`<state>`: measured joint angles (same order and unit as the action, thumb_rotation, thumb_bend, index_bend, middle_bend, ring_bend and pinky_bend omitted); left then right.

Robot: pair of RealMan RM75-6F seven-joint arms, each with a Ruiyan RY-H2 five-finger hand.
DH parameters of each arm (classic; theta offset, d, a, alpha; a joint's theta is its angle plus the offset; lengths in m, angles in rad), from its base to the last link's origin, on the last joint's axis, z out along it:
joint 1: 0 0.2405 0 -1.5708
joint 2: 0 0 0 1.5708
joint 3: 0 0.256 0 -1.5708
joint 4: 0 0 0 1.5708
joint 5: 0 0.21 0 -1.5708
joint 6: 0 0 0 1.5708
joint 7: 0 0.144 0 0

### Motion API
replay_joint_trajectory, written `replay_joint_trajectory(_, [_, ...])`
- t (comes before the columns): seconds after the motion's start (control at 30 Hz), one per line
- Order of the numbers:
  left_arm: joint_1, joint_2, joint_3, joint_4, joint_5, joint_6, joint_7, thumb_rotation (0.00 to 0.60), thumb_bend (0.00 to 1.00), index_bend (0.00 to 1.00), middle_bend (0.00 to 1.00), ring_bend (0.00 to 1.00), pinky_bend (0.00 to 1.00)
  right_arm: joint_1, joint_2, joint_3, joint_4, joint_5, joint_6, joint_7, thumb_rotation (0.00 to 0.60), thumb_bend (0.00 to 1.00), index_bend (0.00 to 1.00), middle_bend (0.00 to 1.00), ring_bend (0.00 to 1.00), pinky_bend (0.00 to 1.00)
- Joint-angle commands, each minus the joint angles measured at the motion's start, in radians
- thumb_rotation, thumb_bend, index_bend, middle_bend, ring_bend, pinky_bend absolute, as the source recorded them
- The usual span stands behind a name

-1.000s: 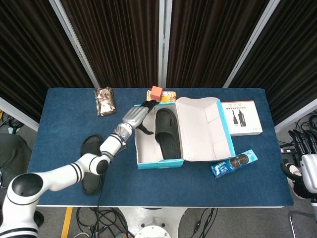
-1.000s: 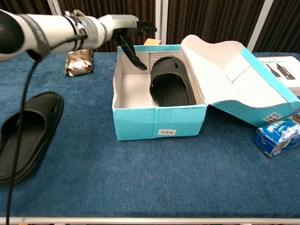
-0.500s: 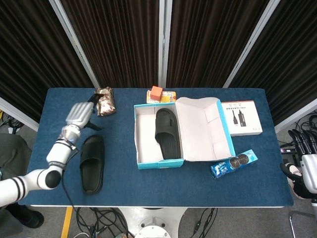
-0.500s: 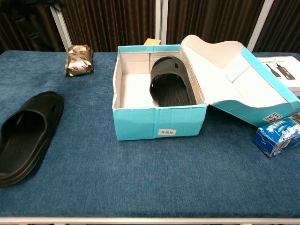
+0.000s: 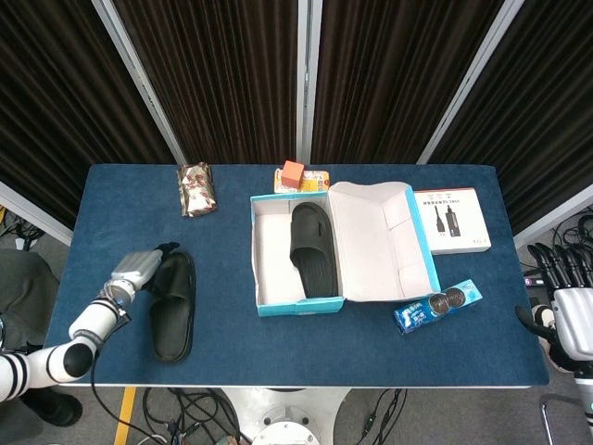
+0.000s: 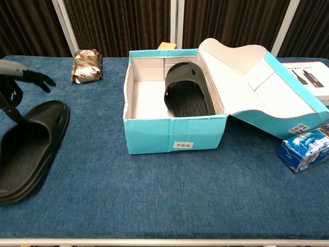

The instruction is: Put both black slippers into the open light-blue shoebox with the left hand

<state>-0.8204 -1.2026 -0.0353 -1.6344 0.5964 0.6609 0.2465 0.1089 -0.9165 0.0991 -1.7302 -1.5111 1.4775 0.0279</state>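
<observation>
The open light-blue shoebox stands mid-table with its lid folded out to the right. One black slipper lies inside it along the right wall. The other black slipper lies flat on the blue cloth at the left. My left hand is at that slipper's far left end, fingers spread and holding nothing; whether it touches the slipper is unclear. My right hand hangs off the table's right edge, fingers apart and empty.
A foil snack bag lies at the back left. An orange block sits behind the box. A white product box and a blue cookie pack lie to the right of the lid.
My left hand has left the shoebox, swung left across the table, and come down beside the slipper on the cloth. The slipper in the box has stayed put.
</observation>
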Motion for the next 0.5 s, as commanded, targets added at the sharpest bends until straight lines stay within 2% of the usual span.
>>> replay_joint_trajectory(0.03, [-0.001,-0.01,0.015,-0.002,-0.014,0.002,-0.007,0.6,0.0,0.07,0.09,0.64,0.66,-0.002,0.001,-0.001,0.0,0.001,0.001,0.0,0.6,0.15,0.0,0.08,0.0,0.02])
replay_joint_trajectory(0.2, [-0.016,-0.039,0.059,0.017,-0.062,0.049,0.045,0.6,0.0,0.07,0.09,0.64,0.66,0.0,-0.001,0.0,0.004,0.002,0.0,0.006,0.6,0.15,0.0,0.08,0.0,0.02])
replay_joint_trajectory(0.33, [-0.028,-0.051,0.075,0.008,-0.116,0.074,0.07,0.6,0.0,0.08,0.1,0.64,0.66,0.001,-0.001,-0.001,0.007,0.001,-0.002,0.008,0.6,0.16,0.0,0.08,0.0,0.02])
replay_joint_trajectory(0.5, [-0.026,-0.085,0.079,0.011,-0.149,0.133,0.089,0.6,0.0,0.16,0.21,0.67,0.67,0.002,-0.002,-0.002,0.007,-0.001,-0.003,0.009,0.6,0.16,0.0,0.08,0.0,0.02])
